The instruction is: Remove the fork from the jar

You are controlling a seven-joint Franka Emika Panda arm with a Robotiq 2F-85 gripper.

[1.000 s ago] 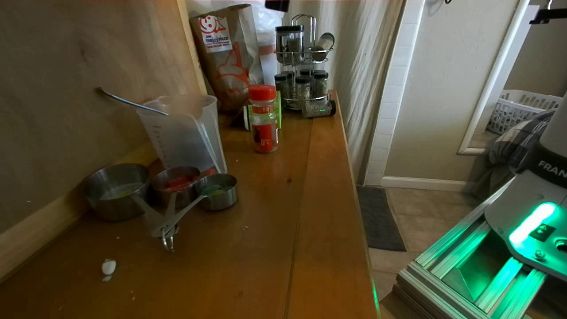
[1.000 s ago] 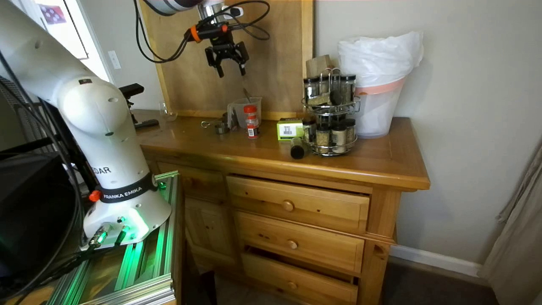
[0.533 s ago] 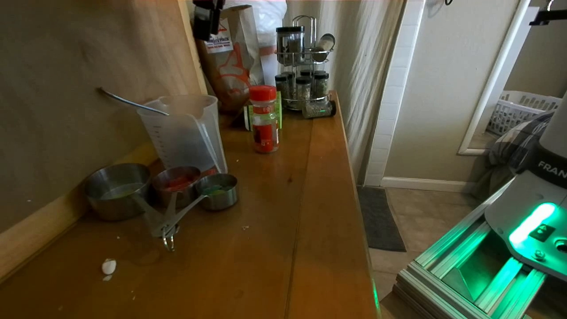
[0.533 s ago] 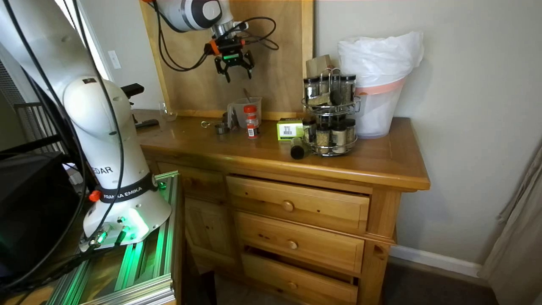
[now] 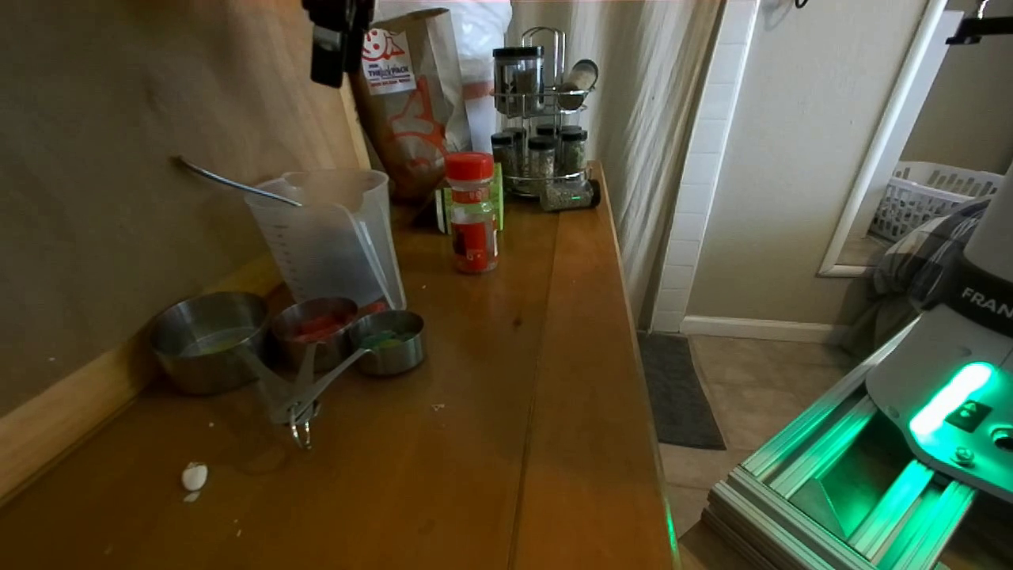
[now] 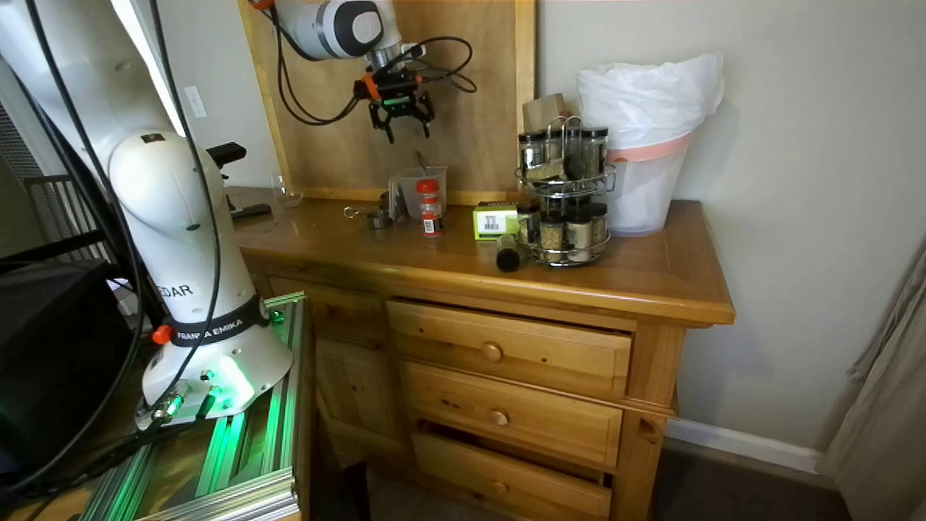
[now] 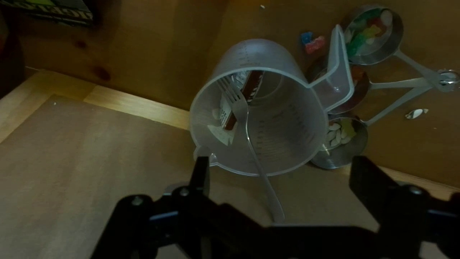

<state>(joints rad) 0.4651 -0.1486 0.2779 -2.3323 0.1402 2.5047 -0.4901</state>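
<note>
The claw hangs above the jar, its jaws spread wide with nothing between them; both exterior views show clear air between it and the jar. In the wrist view the handle of the fork lines up with the gap between the jaws, though well below them. The fork leans tines down in the jar along with a wrapped item, and its handle crosses the jar's rim and sticks out toward the wooden panel behind the jar. Farther out, the measuring cups sit close by the jar on the side of its own handle, and a red-capped bottle stands near the jar.

I take this as the approach: the fork is ungrasped and its removal has not begun. The next move should be to come down on the panel side of the jar so that the jaws straddle the fork's handle outside the rim, then close on it and lift until the tines clear the jar. The panel looks near enough to crowd a finger, and a sideways pull could drag the jar along
</note>
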